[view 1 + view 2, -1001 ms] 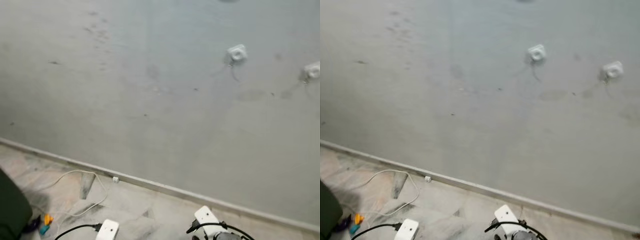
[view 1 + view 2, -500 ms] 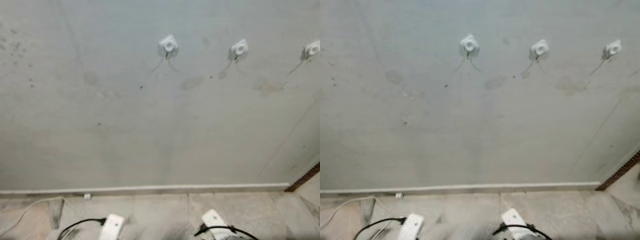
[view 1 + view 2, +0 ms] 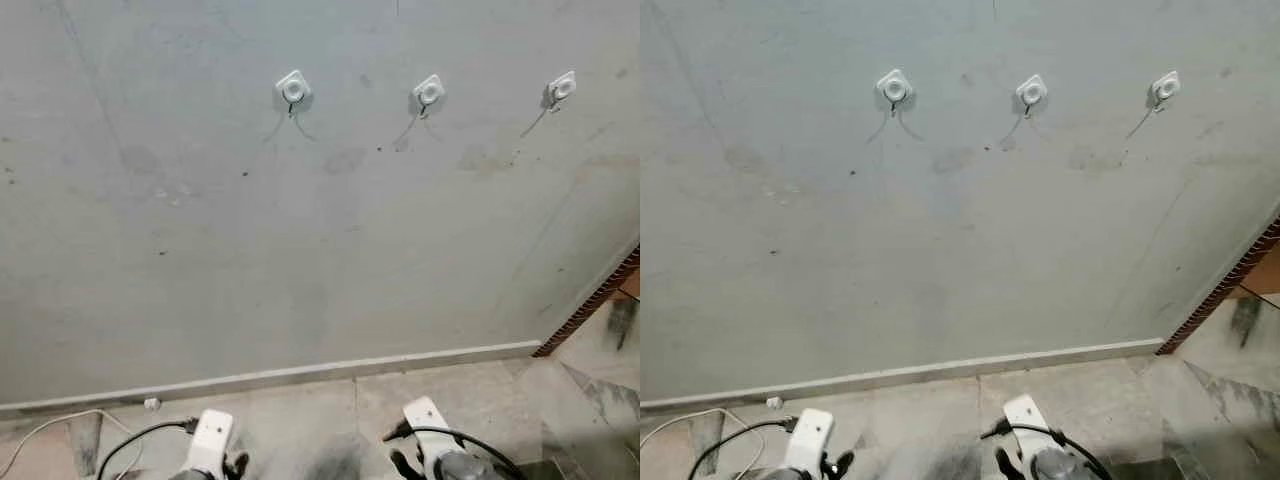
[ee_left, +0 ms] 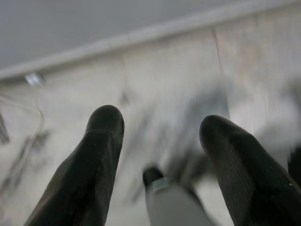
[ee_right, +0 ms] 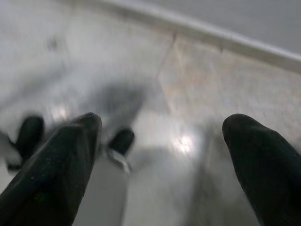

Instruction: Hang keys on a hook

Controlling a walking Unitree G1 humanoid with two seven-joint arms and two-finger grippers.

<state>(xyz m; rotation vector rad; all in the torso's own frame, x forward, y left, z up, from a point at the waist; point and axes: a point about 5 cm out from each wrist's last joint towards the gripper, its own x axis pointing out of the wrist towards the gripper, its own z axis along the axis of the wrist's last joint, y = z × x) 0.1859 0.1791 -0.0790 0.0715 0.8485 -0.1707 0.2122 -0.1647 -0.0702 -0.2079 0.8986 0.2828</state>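
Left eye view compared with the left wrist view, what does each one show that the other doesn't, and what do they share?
Left eye view: three white hooks in a row high on the grey wall, none holding keys, and a brick edge at the right. Left wrist view: the left gripper close up, its black fingers apart with nothing between them. Shared: the skirting board, the pale floor tiles and a white cable.

Left hand (image 4: 160, 141): two long black fingers spread apart, hanging down | Right hand (image 5: 162, 141): black fingers spread wide, hanging down
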